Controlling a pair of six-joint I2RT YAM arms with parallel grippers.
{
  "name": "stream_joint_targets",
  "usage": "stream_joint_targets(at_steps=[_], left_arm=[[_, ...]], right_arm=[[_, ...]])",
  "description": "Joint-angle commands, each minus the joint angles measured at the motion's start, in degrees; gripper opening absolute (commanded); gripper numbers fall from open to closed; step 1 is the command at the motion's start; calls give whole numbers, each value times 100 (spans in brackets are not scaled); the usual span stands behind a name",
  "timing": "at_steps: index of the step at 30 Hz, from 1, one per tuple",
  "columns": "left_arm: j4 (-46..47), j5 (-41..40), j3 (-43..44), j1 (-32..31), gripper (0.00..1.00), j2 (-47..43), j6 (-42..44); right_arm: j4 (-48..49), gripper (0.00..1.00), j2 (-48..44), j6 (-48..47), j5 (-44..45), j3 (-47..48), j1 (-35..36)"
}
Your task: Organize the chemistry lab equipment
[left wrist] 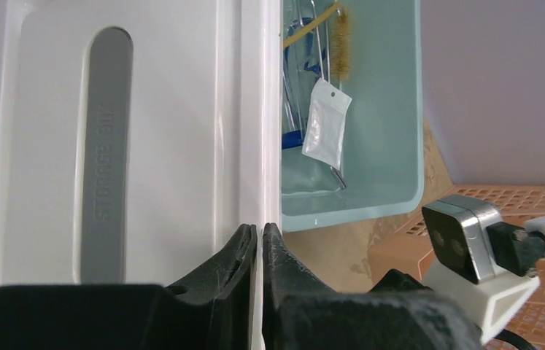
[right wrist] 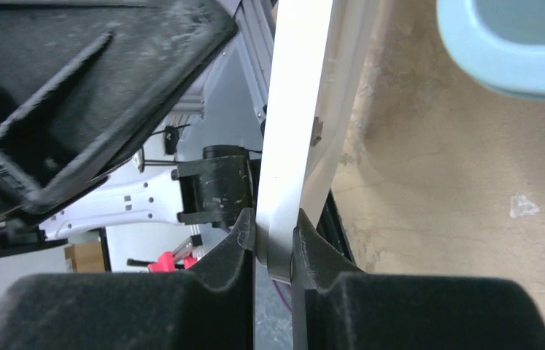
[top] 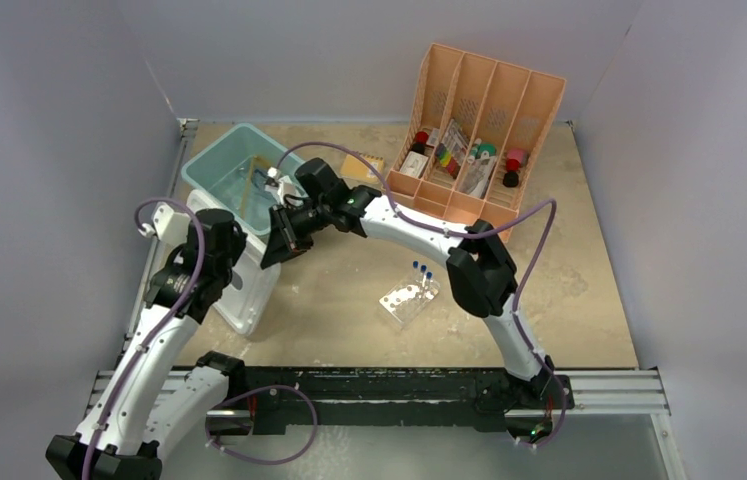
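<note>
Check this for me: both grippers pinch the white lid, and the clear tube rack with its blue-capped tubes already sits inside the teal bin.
One part is wrong. The clear tube rack with its blue-capped tubes stands on the table, outside the teal bin, as the top external view shows. The rest holds: the left gripper and the right gripper both pinch the white lid.

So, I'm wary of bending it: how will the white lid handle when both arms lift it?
The lid looks like thin moulded plastic, so probably light and somewhat flexible. The left gripper and right gripper each pinch only its smooth narrow rim, so it may slip or pivot.
</note>
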Motion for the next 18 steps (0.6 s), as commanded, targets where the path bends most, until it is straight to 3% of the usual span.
stream_joint_targets(at_steps=[1, 3, 6, 9, 18], left_arm=[[309, -204, 489, 15, 0, 19, 261], [224, -287, 661, 15, 4, 53, 331], [50, -502, 1027, 15, 26, 98, 472], [-92, -749, 1501, 15, 41, 187, 717], [-448, -987, 3321, 15, 56, 1023, 2036]], right_arm=[[507, 0, -444, -29, 84, 174, -15], [988, 0, -616, 151, 14, 30, -122], [1312, 0, -787, 381, -175, 30, -249], [1461, 0, -907, 527, -447, 189, -325], [2353, 0, -1073, 1495, -956, 398, -969]])
